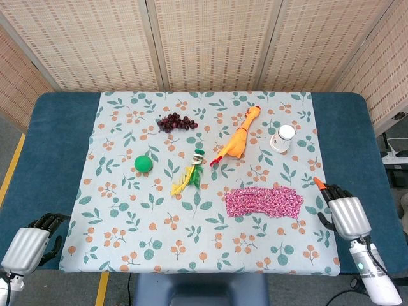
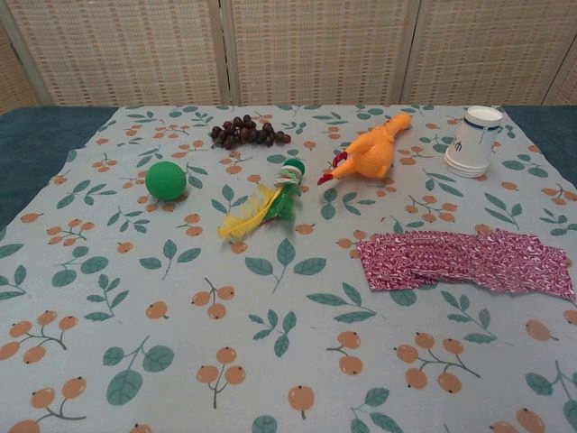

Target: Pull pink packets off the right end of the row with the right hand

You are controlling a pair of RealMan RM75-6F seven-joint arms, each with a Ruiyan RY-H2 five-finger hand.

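Row of overlapping pink patterned foil packets (image 1: pixel 264 203) lies just to the left of the empty, loosely spread right hand (image 1: pixel 343 210), long axis running left-right, far from the left hand (image 1: pixel 32 240).

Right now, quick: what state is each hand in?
Left hand: holds nothing, about half open.
Right hand: holds nothing, off the pink packets; about half open.
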